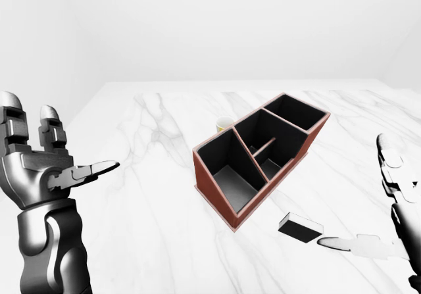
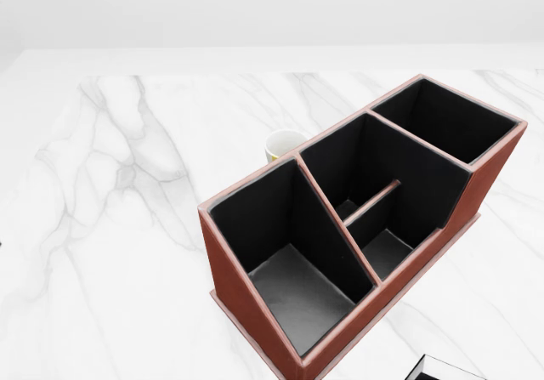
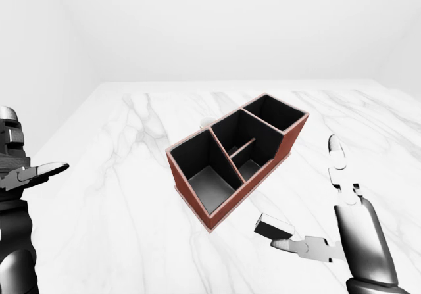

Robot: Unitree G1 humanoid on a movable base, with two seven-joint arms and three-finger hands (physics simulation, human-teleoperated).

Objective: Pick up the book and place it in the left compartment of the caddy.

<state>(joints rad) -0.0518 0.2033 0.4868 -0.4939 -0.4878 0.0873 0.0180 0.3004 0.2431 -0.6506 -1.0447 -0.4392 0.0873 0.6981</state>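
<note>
Fingers [image 3: 309, 246] of the right hand [image 3: 348, 231] spread open just beside the book [image 3: 275, 226], not gripping it

A white marble worktop [image 2: 110, 227], veined in grey, filled most of the head view and ran up to a straight far edge beneath a plain pale wall [image 1: 230, 24]. The heaviest grey veins branched across the worktop's left half. A small white cup [image 2: 283, 145] with a yellowish inner rim stood upright near the middle of the worktop, well apart from every edge and only partly visible. In the left-eye view the worktop's left edge slanted away toward the far left corner.
</note>
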